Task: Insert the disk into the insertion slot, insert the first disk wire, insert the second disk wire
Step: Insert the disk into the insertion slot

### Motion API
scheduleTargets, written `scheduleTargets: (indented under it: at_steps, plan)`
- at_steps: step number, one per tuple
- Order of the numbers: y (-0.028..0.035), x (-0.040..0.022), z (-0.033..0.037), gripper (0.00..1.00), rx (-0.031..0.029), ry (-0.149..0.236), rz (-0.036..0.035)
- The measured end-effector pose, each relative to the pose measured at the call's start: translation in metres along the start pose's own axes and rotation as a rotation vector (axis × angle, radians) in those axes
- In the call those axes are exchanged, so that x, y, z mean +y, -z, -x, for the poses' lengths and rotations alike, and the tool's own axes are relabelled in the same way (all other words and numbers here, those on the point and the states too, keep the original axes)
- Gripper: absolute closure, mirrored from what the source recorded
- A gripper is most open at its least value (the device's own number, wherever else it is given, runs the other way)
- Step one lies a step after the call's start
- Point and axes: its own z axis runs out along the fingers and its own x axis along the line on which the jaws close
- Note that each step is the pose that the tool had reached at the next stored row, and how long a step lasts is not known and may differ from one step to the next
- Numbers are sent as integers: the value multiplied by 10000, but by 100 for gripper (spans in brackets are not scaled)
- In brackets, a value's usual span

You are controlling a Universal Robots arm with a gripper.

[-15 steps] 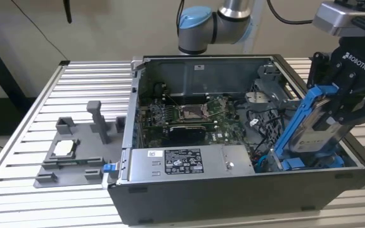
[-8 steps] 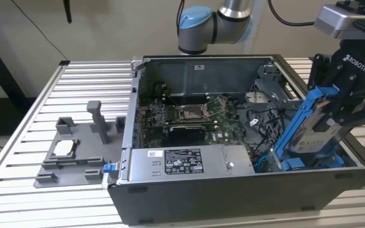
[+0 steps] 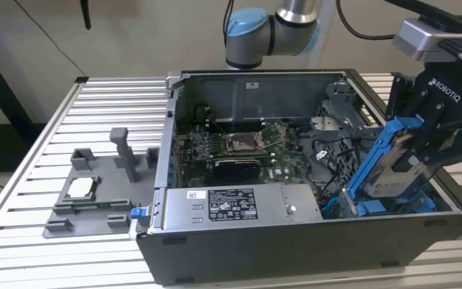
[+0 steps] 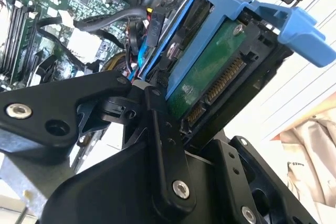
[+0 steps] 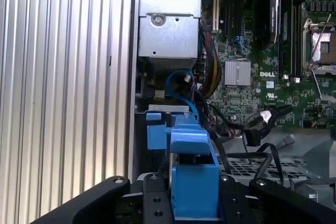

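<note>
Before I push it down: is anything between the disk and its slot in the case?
Nothing solid shows in the path. The gripper holds the disk tilted at the case's corner bay. A looped blue cable and black wires lie close beside it; whether they cross the slot is hidden.

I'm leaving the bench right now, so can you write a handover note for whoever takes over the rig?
The pincer is shut on the disk, holding it tilted at the exterior view's right end of the case.
Done: the disk's lower end reaches down into the case.
Left: the disk is not seated flat, and its connector is bare, with nothing plugged into it.
</note>
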Motion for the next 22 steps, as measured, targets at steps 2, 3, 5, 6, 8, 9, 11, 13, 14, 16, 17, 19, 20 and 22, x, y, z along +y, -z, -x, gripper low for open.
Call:
scheduleTargets:
  at_steps: [2,3,5,6,8,9,11,13,14,16,17,19,20,22]
  plan:
    - [-35,-4,0,67,-14,6,-5]
    - [-53,-6,0,67,-29,8,-11]
    - [-90,-9,0,67,-47,10,-16]
    - [-109,-11,0,67,-49,11,-17]
    - [-142,-14,0,67,-52,12,-22]
    - [-154,-15,0,67,-63,13,-22]
    - [-173,-17,0,67,-80,16,-23]
    - [-185,-18,0,67,-91,17,-23]
    - [-186,-19,0,67,-90,17,-23]
    - [-187,-19,0,67,-91,17,-23]
    - [-188,-19,0,67,-93,17,-23]
    - [-190,-19,1,67,-102,19,-25]
    - [-190,-20,1,66,-97,19,-25]
    - [-188,-19,0,66,-95,18,-23]
